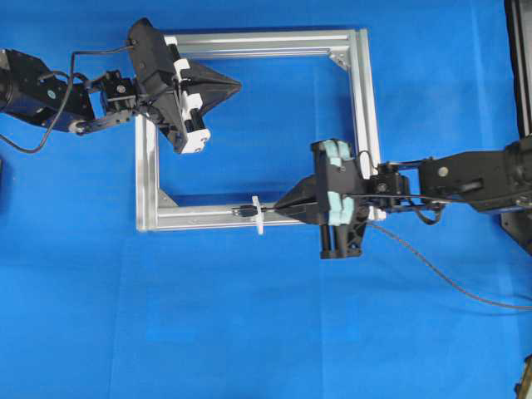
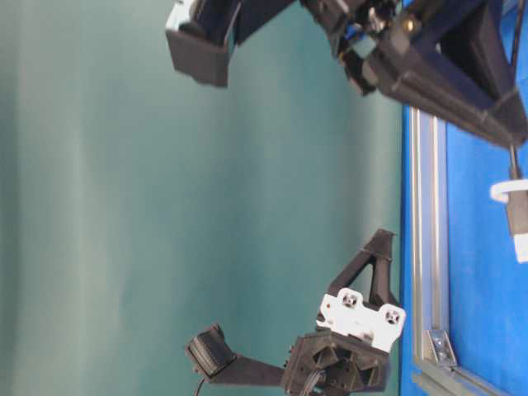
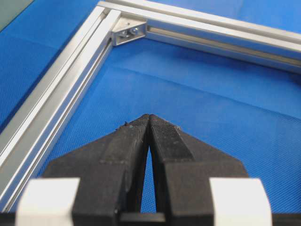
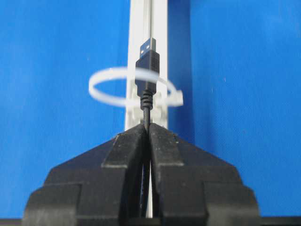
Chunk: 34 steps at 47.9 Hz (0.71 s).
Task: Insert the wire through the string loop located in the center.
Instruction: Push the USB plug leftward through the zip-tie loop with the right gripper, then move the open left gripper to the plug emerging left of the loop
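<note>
My right gripper (image 1: 280,207) is shut on the thin black wire (image 4: 147,101) just behind its plug. It hovers over the front bar of the silver frame (image 1: 199,218). The plug (image 4: 147,63) passes through the white string loop (image 4: 106,77), which stands across that bar, and its metal tip (image 1: 240,213) shows just past the loop (image 1: 258,215). The table-level view shows the loop (image 2: 502,190) wrapped round the wire. My left gripper (image 3: 149,117) is shut and empty, held above the frame's inner area near the back left corner (image 1: 238,83).
The wire's loose length (image 1: 453,281) trails off over the blue mat to the right. A corner bracket (image 3: 128,32) sits ahead of the left gripper. A dark fixture (image 1: 520,66) stands at the right edge.
</note>
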Tool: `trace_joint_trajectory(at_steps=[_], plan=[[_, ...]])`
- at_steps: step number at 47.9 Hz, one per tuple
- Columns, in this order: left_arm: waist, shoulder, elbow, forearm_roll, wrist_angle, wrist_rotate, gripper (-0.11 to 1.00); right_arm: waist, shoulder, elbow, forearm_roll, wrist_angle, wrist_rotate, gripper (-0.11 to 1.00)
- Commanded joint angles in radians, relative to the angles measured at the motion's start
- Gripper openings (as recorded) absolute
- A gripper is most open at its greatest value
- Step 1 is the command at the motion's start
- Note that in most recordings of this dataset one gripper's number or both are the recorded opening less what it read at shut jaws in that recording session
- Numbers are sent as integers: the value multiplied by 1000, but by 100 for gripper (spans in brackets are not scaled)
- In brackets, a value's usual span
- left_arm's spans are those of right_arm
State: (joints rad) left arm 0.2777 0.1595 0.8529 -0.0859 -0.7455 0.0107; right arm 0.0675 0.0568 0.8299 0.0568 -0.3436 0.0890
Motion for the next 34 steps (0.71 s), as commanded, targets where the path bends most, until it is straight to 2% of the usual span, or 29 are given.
trace_joint_trajectory(at_steps=[1, 14, 34], plan=[[0, -35, -8, 5, -5, 2, 0, -2, 6, -40, 2, -11, 0, -2], [0, -35, -6, 5, -5, 2, 0, 2, 43, -83, 2, -11, 0, -2], [-8, -37, -6, 5, -5, -11, 0, 2, 44, -81, 0, -11, 0, -2]])
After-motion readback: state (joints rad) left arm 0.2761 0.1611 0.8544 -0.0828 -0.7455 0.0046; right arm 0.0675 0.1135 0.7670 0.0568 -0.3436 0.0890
